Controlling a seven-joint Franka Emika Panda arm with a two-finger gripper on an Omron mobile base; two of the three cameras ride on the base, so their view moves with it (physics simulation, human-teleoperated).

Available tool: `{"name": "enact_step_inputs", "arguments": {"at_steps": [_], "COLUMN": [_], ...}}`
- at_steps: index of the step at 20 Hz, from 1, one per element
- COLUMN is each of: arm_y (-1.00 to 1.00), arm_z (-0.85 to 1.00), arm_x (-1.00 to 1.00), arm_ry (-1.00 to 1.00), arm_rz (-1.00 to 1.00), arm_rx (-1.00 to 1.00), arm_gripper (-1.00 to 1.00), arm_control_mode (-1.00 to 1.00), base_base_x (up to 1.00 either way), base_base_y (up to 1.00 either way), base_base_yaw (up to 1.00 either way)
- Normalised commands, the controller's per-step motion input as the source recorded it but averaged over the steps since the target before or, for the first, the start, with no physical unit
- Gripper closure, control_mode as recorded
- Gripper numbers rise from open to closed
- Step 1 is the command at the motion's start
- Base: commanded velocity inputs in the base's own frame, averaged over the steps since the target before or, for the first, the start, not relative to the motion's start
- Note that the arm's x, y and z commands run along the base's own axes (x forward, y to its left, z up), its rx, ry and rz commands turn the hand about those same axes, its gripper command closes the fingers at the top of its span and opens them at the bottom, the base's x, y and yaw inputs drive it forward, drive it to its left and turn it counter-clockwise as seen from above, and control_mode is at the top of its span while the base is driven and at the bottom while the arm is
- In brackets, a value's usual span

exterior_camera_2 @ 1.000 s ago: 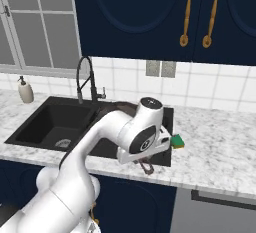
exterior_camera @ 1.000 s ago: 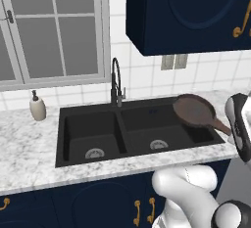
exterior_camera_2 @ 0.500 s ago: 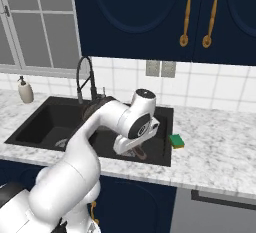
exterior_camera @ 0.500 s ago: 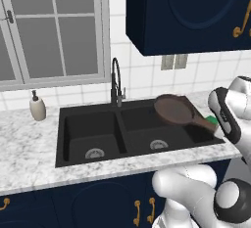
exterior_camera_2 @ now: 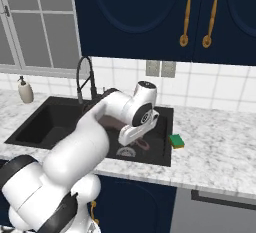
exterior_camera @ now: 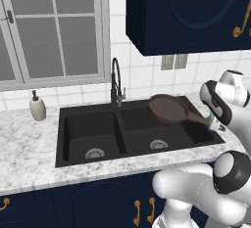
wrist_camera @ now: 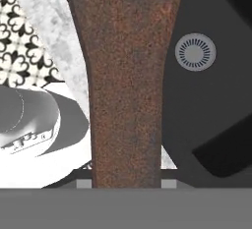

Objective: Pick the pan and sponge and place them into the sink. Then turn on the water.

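pan (exterior_camera: 169, 108) held by its handle over sink (exterior_camera: 88, 134) for lowering | fingers gripping handle | sponge (exterior_camera_2: 176, 140) waits on tabletop

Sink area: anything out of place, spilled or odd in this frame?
Nothing spilled or damaged. The pan hangs in the air over the right basin of the sink, carried by its handle in the hand, as the task needs. The sponge lies on the counter just right of the sink. No water runs from the faucet.
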Motion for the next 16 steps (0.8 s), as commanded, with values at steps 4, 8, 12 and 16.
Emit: {"name": "enact_step_inputs", "arguments": {"at_steps": [4,8,12,16], "arm_y": [0.39,0.64,-0.04,-0.37], "arm_z": [-0.39,-0.44,-0.50,-0.42], "arm_x": [0.44,0.37,0.04,0.00], "arm_ry": [0.00,0.00,0.00,0.00], "arm_rz": [0.00,-0.06,-0.02,0.00], "arm_rx": [-0.05,-0.12,-0.25,-0.17], "arm_gripper": [1.00,1.00,1.00,1.00], "arm_control_mode": [-1.00,-1.00,-1.00,-1.00], "base_base_x": [0.00,0.00,0.00,0.00], "base_base_y": [0.00,0.00,0.00,0.00], "base_base_yaw": [0.00,0.00,0.00,0.00]}}
